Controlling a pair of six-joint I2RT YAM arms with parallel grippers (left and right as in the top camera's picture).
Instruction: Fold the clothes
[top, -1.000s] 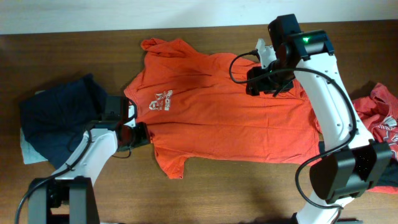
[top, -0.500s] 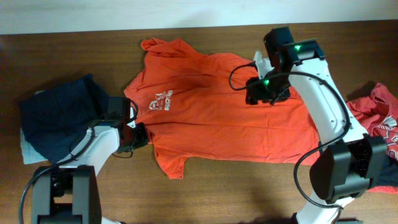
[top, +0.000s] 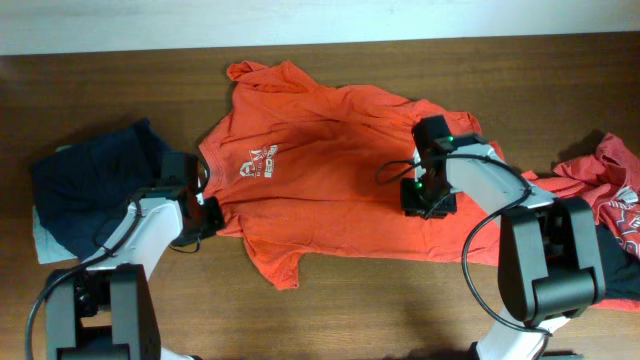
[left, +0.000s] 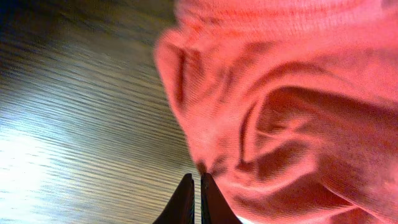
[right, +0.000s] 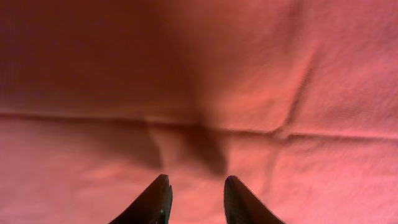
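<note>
An orange T-shirt (top: 330, 180) with a white chest print lies spread flat on the wooden table, collar to the left. My left gripper (top: 205, 215) is at the shirt's left edge by the lower sleeve. In the left wrist view its fingers (left: 193, 179) are shut, and the wrinkled orange cloth (left: 292, 106) lies just beside them, with none visible between them. My right gripper (top: 427, 197) hangs low over the shirt's right half. In the right wrist view its fingers (right: 196, 186) are open over a creased patch of orange cloth (right: 249, 74).
A pile of navy clothes (top: 95, 185) on a light blue piece (top: 42, 242) lies at the left. A red printed garment (top: 612, 185) lies bunched at the right edge. Bare wood table (top: 400, 300) runs along the front.
My right arm has swung from the shirt's far upper part down toward the front, onto its right half. My left gripper has shifted slightly left at the shirt's edge.
</note>
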